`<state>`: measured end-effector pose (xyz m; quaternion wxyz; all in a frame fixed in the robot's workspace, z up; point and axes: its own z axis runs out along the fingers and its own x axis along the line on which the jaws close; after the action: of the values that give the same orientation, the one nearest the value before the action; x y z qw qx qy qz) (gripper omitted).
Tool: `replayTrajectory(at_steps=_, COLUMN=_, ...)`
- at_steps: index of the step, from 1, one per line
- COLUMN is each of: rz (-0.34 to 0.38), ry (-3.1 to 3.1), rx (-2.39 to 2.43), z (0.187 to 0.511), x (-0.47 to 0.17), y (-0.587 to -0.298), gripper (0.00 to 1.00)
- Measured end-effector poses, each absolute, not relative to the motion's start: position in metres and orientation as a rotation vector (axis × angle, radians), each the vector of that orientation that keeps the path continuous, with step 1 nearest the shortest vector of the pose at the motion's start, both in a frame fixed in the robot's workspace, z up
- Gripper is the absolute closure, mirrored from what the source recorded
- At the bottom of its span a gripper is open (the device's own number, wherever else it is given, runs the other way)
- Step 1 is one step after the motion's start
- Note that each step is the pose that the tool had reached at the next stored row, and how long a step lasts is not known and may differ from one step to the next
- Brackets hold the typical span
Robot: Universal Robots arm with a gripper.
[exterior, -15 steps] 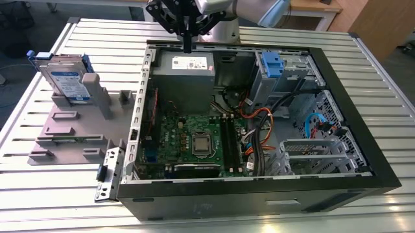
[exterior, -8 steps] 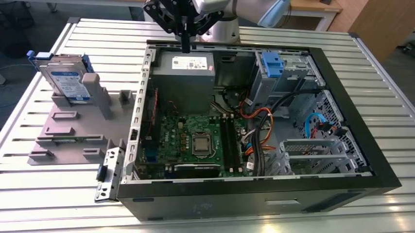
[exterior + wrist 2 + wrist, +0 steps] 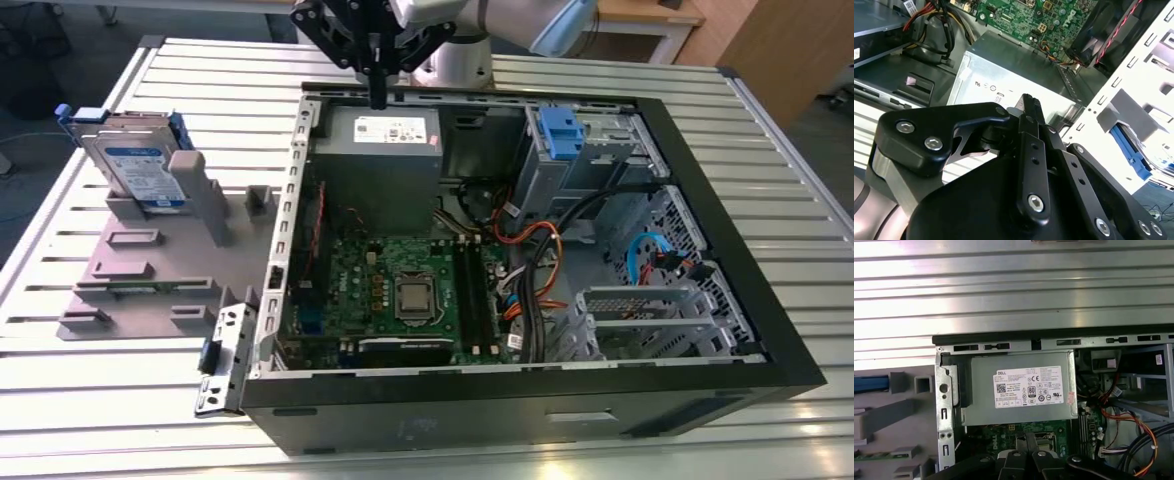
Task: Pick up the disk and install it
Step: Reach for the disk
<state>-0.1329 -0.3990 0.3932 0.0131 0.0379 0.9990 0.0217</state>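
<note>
Gripper (image 3: pixel 379 97) hangs over the rear edge of the PC case (image 3: pixel 534 385), above the grey PSU box (image 3: pixel 380 150), fingers pressed together w/ nothing btwn them. Disk (image 3: pixel 140 172) stands upright in the grey holder (image 3: pixel 134 265) at the exterior view's left, well apart from the gripper. Its lower part is hidden behind holder posts.

Gripper at the top centre of the exterior view.
The gripper (image 3: pixel 378 95) hung from the silver arm (image 3: pixel 527 22) and pointed straight down, its black fingers (image 3: pixel 1030 112) pressed together tip to tip.
</note>
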Motion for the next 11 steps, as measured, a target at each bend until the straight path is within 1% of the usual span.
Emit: replayTrajectory(at_steps=11, rz=0.068, ry=3.112, rx=0.118, z=0.3929, x=-0.1393, y=-0.3989, gripper=0.9)
